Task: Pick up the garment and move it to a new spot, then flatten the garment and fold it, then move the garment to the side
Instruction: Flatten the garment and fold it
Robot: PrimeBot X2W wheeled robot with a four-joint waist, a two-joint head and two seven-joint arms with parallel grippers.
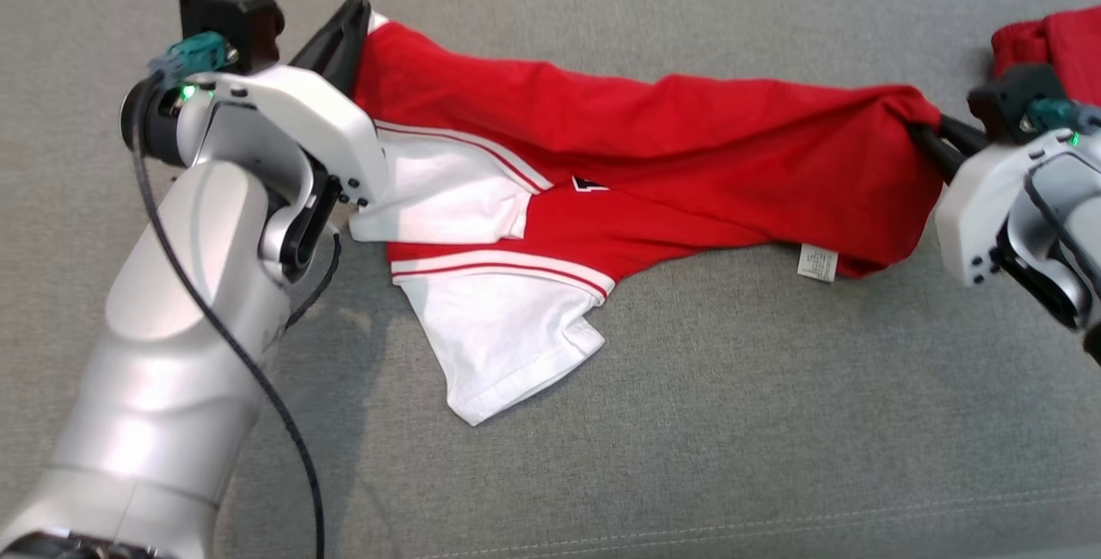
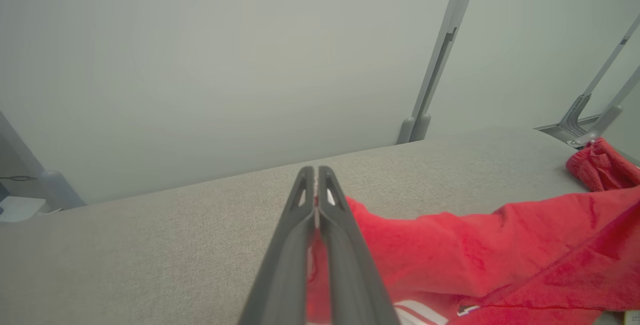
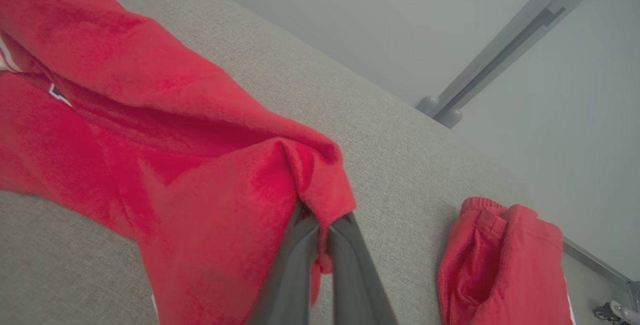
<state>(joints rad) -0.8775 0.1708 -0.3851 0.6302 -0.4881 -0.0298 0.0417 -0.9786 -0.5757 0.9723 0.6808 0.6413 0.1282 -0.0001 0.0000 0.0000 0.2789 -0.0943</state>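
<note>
**A:** Where is the garment (image 1: 671,163) right now?

**B:** It is stretched across the far half of the grey padded surface (image 1: 688,456), from near its left side to near its right edge. The left gripper (image 1: 340,39) has its fingers pressed together on cloth at the shoulder end. The right gripper (image 3: 320,225) pinches a bunched fold of the red hem.

**A:** So it hangs between the two?

**B:** Partly. The middle sags onto the surface, and a white sleeve (image 1: 507,344) lies mostly flat toward the near edge.

**A:** What could go wrong?

**B:** I'd say the right pinch holds only a small gather, so a harder pull apart could slip it free and drop that end. A fold in the middle may get pressed in as a crease when the shirt is laid flat. Another red cloth (image 3: 500,260) also sits near the right gripper at the far right edge, and a sweep that way could drag it along
</note>
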